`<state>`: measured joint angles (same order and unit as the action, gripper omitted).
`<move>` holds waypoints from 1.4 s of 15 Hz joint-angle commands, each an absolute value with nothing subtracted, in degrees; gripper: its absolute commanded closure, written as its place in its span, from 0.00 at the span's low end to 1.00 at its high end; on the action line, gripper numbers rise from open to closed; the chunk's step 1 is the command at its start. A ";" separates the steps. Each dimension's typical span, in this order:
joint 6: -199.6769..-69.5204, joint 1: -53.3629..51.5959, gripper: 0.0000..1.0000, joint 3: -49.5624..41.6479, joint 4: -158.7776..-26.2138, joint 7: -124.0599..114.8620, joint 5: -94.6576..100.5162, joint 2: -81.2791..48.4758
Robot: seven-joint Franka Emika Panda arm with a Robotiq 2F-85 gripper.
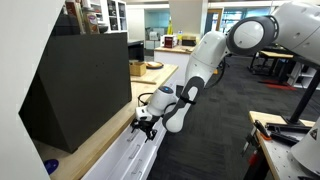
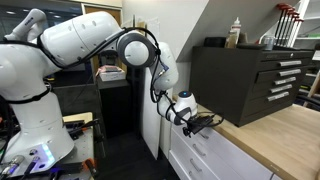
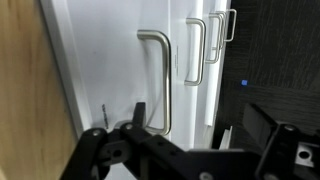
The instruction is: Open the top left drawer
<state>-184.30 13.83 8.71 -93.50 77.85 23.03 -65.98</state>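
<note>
Drawer: the top left drawer (image 3: 110, 70) sits right under the wooden countertop (image 3: 30, 90), its white front filling your wrist view and its silver handle (image 3: 166, 80) running up the picture.
Gripper: your gripper (image 1: 146, 124) is at that handle, with a dark finger (image 3: 140, 112) just beside its near end. It is spread wide.
Countertop: a black tool chest (image 2: 250, 80) stands on it.
Further along: more handles (image 3: 200, 50) on the white fronts.

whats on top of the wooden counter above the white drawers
A black drawer cabinet stands on the counter, with a bottle on top of it. The counter under and behind the cabinet is covered, so nothing there can be seen.
</note>
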 commanded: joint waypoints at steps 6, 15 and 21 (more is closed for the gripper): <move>-187.88 13.31 0.00 5.95 -95.30 76.77 25.64 -65.96; -184.64 12.99 0.00 4.70 -89.72 76.27 24.75 -67.79; -184.34 13.64 0.00 5.69 -90.08 76.33 25.01 -67.72</move>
